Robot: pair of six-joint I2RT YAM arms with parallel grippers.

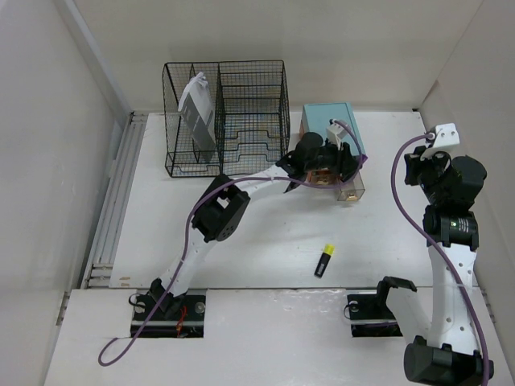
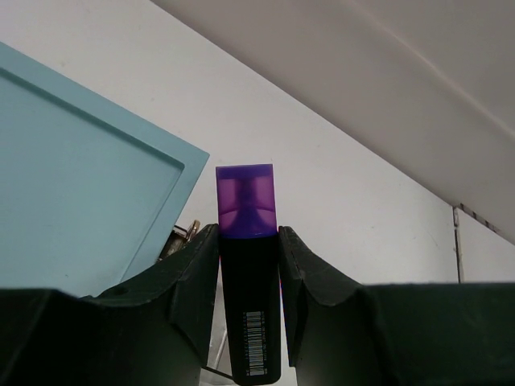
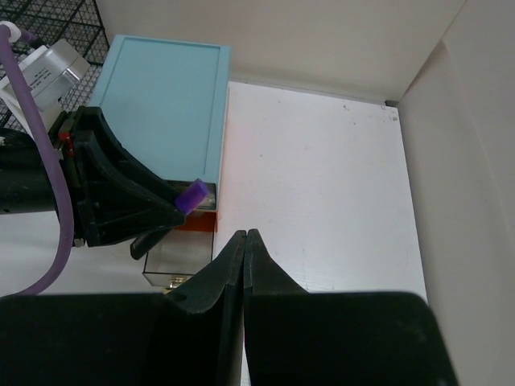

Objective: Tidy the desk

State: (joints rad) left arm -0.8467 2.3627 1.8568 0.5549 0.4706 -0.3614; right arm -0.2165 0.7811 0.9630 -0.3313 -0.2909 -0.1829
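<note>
The desk (image 1: 265, 233) is lying flat and white across the top view, filling the floor between pale walls on three sides. A grey ribbed rail (image 1: 121, 201) is running along its left edge, and two rectangular cut-outs (image 1: 133, 318) (image 1: 374, 318) are sitting at its near edge, each holding an arm base. Broad bare room is showing at the centre and the front right.

A black wire-mesh rack (image 1: 225, 117) is standing at the back left, against the far wall, with a pale flat item (image 1: 197, 112) leaning in its left compartment. A teal box (image 1: 331, 121) is standing just right of the rack, also near the far edge; a clear container (image 1: 352, 190) is sitting directly in front of it.

The left arm (image 1: 217, 213) is reaching diagonally from the near left toward the box front. The right arm (image 1: 451, 241) is rising along the right wall, well apart from the box.

The left gripper (image 2: 248, 233) is gripping a purple highlighter (image 2: 248, 265) between its fingers, cap outward, beside the box corner (image 2: 189, 161). In the right wrist view the purple cap (image 3: 191, 195) is showing over the clear container (image 3: 173, 269).

The right gripper (image 3: 244, 237) is holding its fingers pressed together with nothing between them, above bare desk (image 3: 322, 161).

A small black pen with a yellow cap (image 1: 323, 261) is lying alone on the open middle, near the front edge.
</note>
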